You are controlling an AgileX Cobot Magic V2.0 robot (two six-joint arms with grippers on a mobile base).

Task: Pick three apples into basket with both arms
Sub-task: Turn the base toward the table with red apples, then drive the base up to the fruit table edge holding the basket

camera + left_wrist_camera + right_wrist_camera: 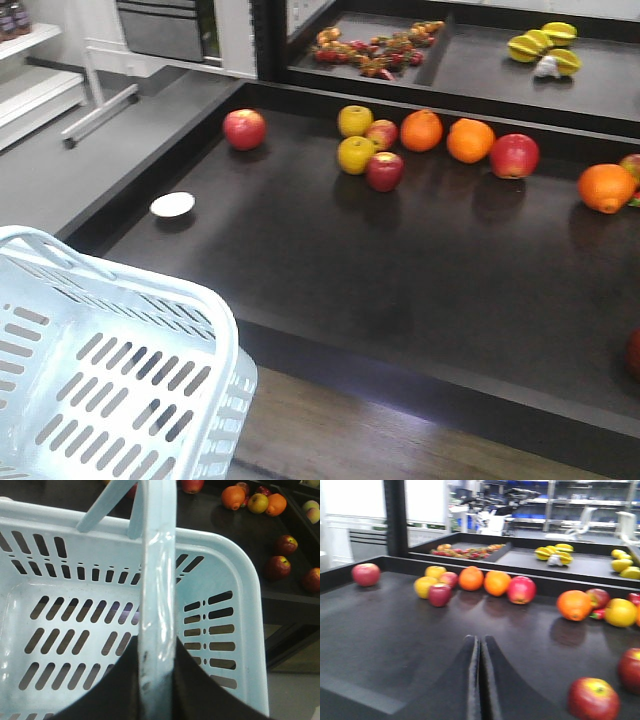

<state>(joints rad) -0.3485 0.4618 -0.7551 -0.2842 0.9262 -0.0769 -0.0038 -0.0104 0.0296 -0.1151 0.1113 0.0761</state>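
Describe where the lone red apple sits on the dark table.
In the front view the apple sits near the far left corner of the table, beyond the white dish and well left of the yellow apples.

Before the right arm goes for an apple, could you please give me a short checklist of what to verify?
1. Left claw clamped on the handle of the basket: ok.
2. Room in the basket: ok, no fruit in the visible part.
3. Right claw open to take fruit: not ok, its fingers are pressed together and hold nothing.
4. Red apple close by: ok, it sits on the table to the claw's right.
5. Apple within the arm's reach: cannot tell.
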